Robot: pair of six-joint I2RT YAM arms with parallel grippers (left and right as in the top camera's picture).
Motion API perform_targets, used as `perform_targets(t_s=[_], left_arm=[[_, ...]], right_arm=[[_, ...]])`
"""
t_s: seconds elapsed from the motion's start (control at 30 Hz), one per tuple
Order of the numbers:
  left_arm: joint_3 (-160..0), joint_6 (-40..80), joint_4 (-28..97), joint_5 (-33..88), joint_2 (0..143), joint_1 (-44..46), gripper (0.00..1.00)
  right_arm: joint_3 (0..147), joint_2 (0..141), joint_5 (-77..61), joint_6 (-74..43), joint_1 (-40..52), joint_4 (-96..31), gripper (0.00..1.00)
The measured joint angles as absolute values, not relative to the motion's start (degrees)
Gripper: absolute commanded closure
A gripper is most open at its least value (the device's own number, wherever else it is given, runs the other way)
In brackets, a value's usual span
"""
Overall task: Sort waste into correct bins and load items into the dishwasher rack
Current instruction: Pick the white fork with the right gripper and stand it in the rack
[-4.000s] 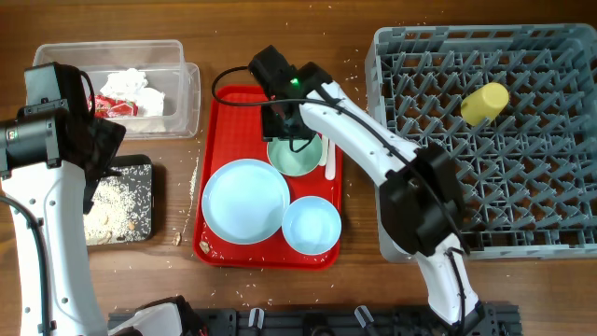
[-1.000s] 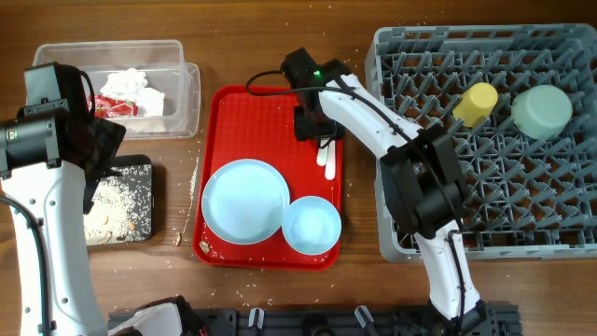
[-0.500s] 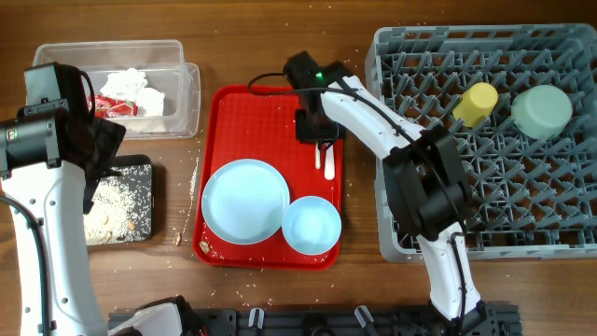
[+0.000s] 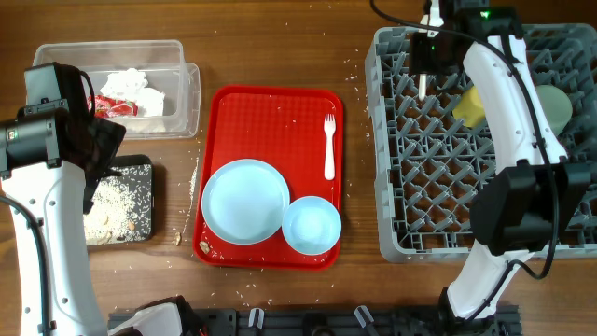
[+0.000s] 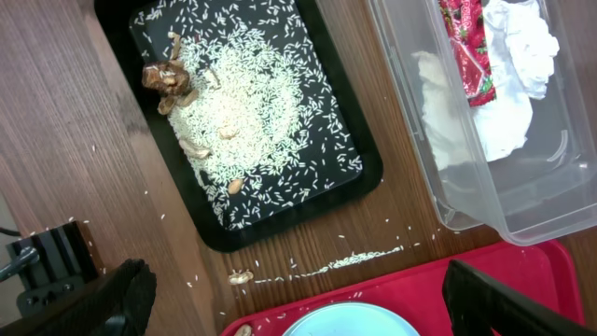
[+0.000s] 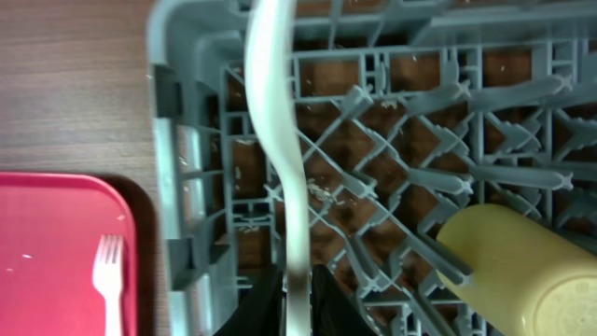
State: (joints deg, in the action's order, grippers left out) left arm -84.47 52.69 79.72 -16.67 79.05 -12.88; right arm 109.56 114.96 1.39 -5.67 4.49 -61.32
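My right gripper [image 4: 424, 61] is shut on the white spoon [image 6: 280, 140] and holds it over the far left corner of the grey dishwasher rack [image 4: 438, 187]. The yellow cup [image 6: 522, 271] and the pale green saucer-bowl [image 4: 557, 107] lie in the rack. The light blue plate [image 4: 245, 201] and light blue bowl [image 4: 311, 226] sit on the red tray [image 4: 280, 112]. My left gripper [image 5: 298, 299] is open and empty above the table beside the black tray [image 5: 121, 37] of rice crumbs [image 5: 252, 121]. The clear tub [image 4: 177, 56] holds the napkin [image 4: 131, 86] and red wrapper [image 4: 110, 107].
A white plastic fork [image 4: 328, 145] lies on the red tray's right side. Loose rice grains lie on the wood between the black tray and the red tray [image 5: 364, 261]. The rack fills the right of the table.
My right arm has left the red tray and moved to the rack's far left corner with the white spoon. The fork stays on the tray. The left arm has not moved.
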Motion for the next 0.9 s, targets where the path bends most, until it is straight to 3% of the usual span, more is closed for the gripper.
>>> perform_targets(t_s=[0.17, 0.4, 0.57, 0.73, 0.9], left_arm=[[-84.47, 52.69, 79.75, -16.67, 79.05, -12.88, 0.00], [-84.47, 52.69, 79.75, -16.67, 79.05, -12.88, 0.00], [-84.47, 52.69, 79.66, -16.67, 79.05, -12.88, 0.00], [-84.47, 52.69, 79.72, -16.67, 79.05, -12.88, 0.00], [-84.47, 52.69, 79.75, -16.67, 79.05, -12.88, 0.00]], right_arm=[[107.59, 114.96, 0.86, -5.32, 4.19, -62.17, 0.47], [107.59, 114.96, -17.98, -7.60, 11.44, -68.18, 0.47], [100.14, 114.98, -3.16, -23.88, 27.00, -61.41, 0.53], [88.40, 116.29, 0.27, -30.20, 28.29, -50.68, 0.59], [86.35, 119.33, -1.28, -30.17, 28.32, -46.68, 0.61]])
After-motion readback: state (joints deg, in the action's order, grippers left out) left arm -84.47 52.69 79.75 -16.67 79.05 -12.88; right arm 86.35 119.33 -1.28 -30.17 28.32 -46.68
